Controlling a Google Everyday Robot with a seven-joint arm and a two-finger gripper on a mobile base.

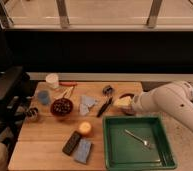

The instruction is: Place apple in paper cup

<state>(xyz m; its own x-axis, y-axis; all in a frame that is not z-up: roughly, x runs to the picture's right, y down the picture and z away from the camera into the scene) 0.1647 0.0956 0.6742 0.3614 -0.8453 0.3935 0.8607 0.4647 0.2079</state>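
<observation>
The apple (85, 128) is small, round and yellow-orange. It sits on the wooden table near the front middle, just left of the green tray. The paper cup (52, 80) is short and white and stands upright at the table's back left corner. My white arm reaches in from the right. Its gripper (122, 102) is at the back middle-right of the table, over a dark dish. It is well to the right of the cup and behind the apple, touching neither.
A light blue cup (43, 96) and a dark red bowl (62, 106) stand between cup and apple. A green tray (160, 150) with a utensil (137, 137) fills the front right. Black tongs (106, 104), a blue wrapper (87, 104), a black bar (71, 142) and a blue pad (83, 150) lie nearby.
</observation>
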